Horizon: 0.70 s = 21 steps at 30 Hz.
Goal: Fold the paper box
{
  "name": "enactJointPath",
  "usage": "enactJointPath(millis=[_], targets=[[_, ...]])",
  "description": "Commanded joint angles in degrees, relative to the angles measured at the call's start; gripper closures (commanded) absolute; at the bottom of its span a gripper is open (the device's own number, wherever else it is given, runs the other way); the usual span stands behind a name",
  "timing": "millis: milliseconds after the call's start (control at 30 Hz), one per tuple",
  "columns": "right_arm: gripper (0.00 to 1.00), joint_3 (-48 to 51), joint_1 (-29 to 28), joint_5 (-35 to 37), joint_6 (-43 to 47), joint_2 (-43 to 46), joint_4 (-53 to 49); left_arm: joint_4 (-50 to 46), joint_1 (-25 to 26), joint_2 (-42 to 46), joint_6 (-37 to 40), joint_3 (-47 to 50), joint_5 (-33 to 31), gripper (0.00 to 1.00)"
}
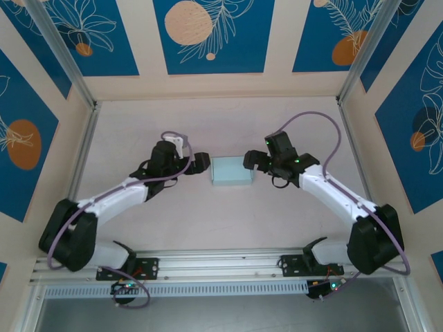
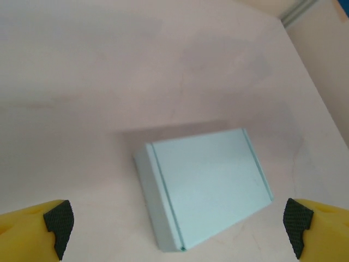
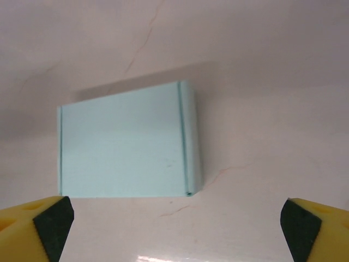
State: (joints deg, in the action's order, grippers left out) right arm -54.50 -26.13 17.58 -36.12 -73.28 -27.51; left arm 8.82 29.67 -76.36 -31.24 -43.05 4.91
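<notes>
A pale light-blue paper box [image 1: 230,171] lies flat near the middle of a pale pink tabletop [image 1: 208,221], about as far from the left edge as from the right. It is a shallow, closed rectangular box with its lid down, long sides running left to right.

Two robot arms reach in from the near edge and meet at the box from opposite sides. The left pincer [image 1: 201,162] sits just beside the box's left end, and the right pincer [image 1: 250,160] sits just beside its right end.

From the left wrist camera, the left pincer [image 2: 177,224] stands wide open. Its yellow fingers with black pads [image 2: 59,221] sit at the lower corners of the picture, and the box [image 2: 204,185] lies on the tabletop beyond them, touched by neither.

From the right wrist camera, the right pincer [image 3: 177,226] is likewise spread wide, with its black pads [image 3: 52,221] far apart. The box [image 3: 128,144] rests ahead of them. Neither pincer has hold of anything.
</notes>
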Motion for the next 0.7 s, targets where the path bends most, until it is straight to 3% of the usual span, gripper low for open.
enactJointPath(millis=[0, 133, 267, 467, 667], targets=[[0.0, 1.6, 2.1, 7.0, 3.7, 5.1, -3.3, -7.0, -1.1, 6.4, 10.5, 3.2, -13.2, 0.0], [0.0, 5.0, 5.4, 12.9, 6.9, 10.5, 0.0, -4.7, -3.4, 14.9, 18.5, 10.9, -22.2, 0.0], [0.0, 11.7, 8.5, 16.0, 13.0, 13.9, 10.9, 1.2, -5.7, 22.4, 23.7, 19.6, -29.6, 0.0], [0.0, 20.6, 12.6, 14.4, 20.9, 15.1, 26.6, 6.9, -9.2, 31.9, 31.8, 26.3, -29.2, 0.0], [0.0, 29.2, 17.9, 8.3, 23.4, 15.0, 40.5, 19.0, -14.8, 27.9, 34.1, 33.7, -26.9, 0.0]])
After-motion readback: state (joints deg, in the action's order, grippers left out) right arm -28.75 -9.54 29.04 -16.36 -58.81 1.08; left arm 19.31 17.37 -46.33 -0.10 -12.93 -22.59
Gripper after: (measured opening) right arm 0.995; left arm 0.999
